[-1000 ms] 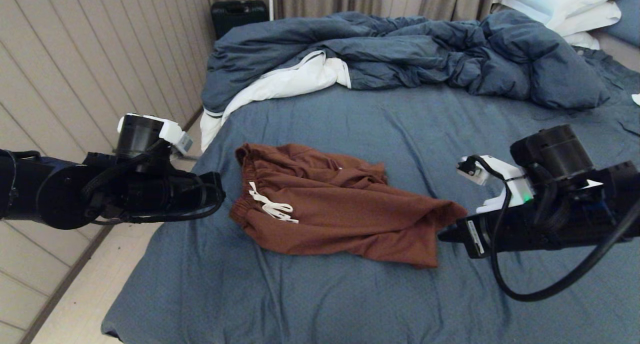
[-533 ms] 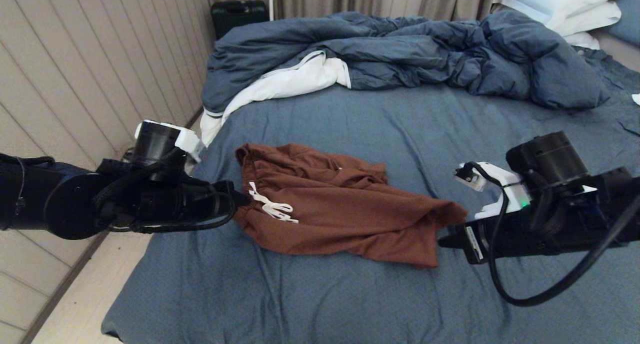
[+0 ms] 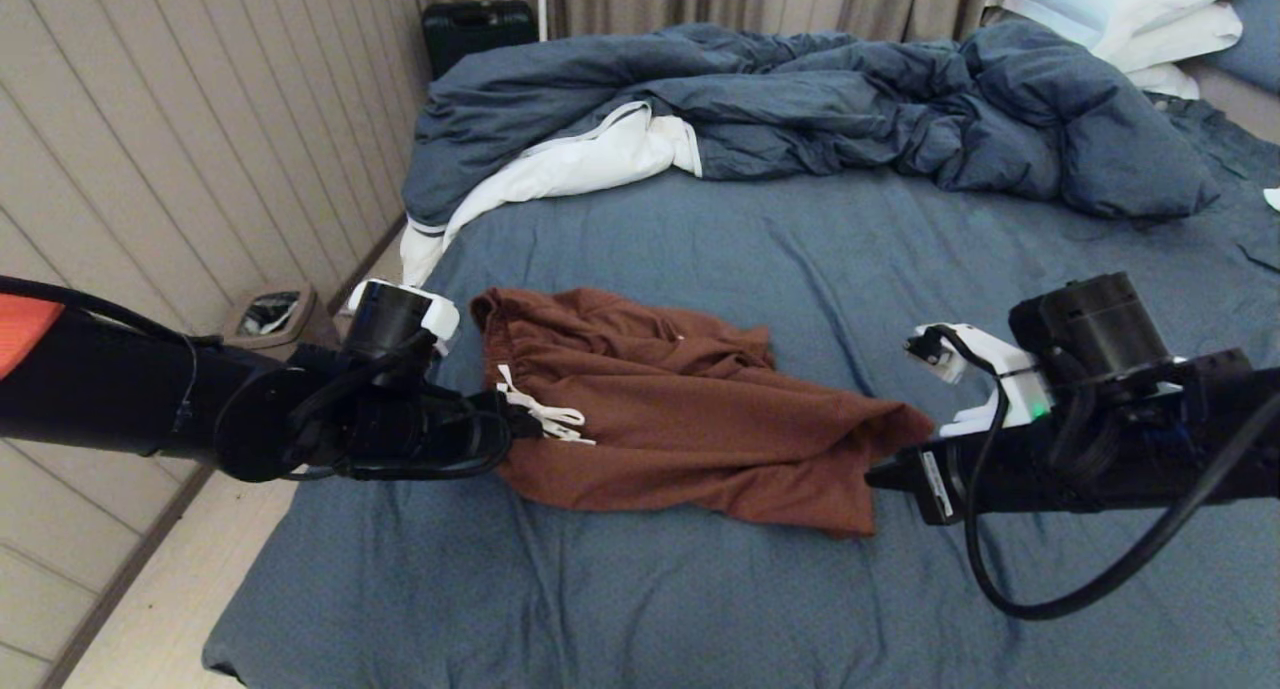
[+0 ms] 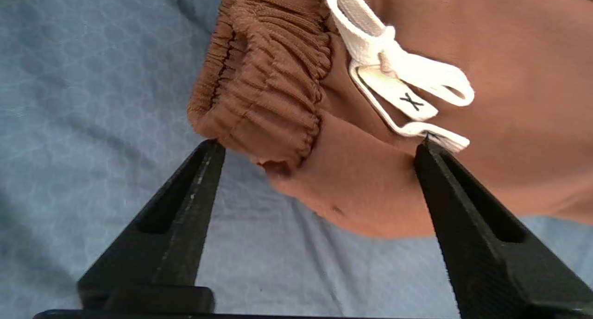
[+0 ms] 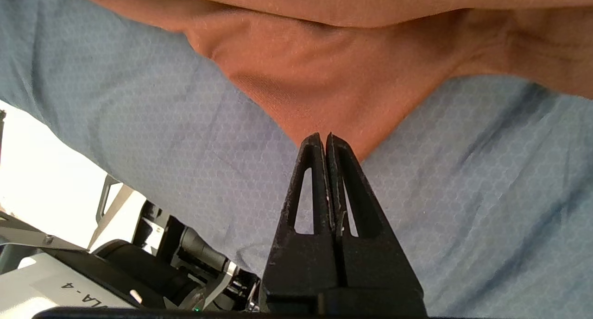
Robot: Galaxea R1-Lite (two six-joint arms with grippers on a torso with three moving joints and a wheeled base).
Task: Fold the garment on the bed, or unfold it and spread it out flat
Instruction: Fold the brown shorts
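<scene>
Left gripper (image 4: 315,147) gapes astride the shorts' (image 3: 680,414) waistband corner (shorts stretch rightward); right gripper (image 5: 324,140) pinches the hem.

Left gripper (image 4: 315,147) fingers spread, right gripper (image 5: 323,138) pinched

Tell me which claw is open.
The left claw: its fingers are spread around the shorts' waistband corner. The right claw is shut at the leg hem.
</scene>
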